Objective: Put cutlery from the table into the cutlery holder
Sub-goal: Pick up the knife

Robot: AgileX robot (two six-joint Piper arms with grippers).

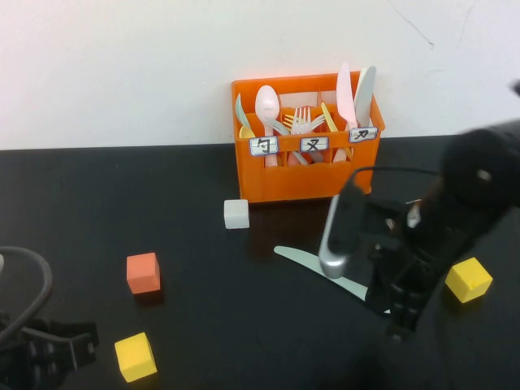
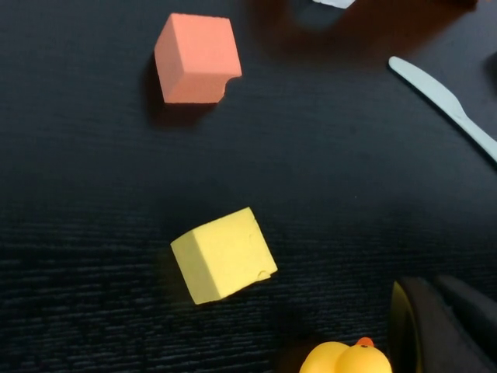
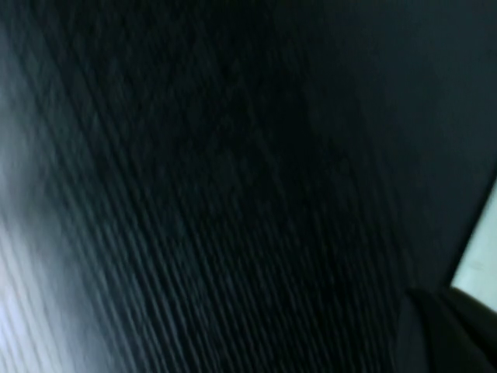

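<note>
The cutlery, a slim pale grey-green knife (image 1: 313, 266), lies flat on the black table (image 1: 203, 325) in front of the orange cutlery holder (image 1: 305, 175). Its blade points left, and its handle end runs under my right arm. My right gripper (image 1: 394, 317) is shut and low over the table at that handle end; a pale strip of the knife (image 3: 475, 260) shows just beside the gripper (image 3: 450, 326). I cannot see any grip on it. The knife (image 2: 446, 101) also shows in the left wrist view. My left gripper (image 1: 49, 353) is held above the table's near left corner.
The holder has spoons, forks and knives standing in it, including a pink knife (image 1: 346, 93). A white cube (image 1: 236, 214), a red cube (image 1: 143, 273) and two yellow cubes (image 1: 135, 357) (image 1: 468, 279) sit on the table. A yellow rubber duck (image 2: 345, 359) lies beside the left gripper (image 2: 443, 326).
</note>
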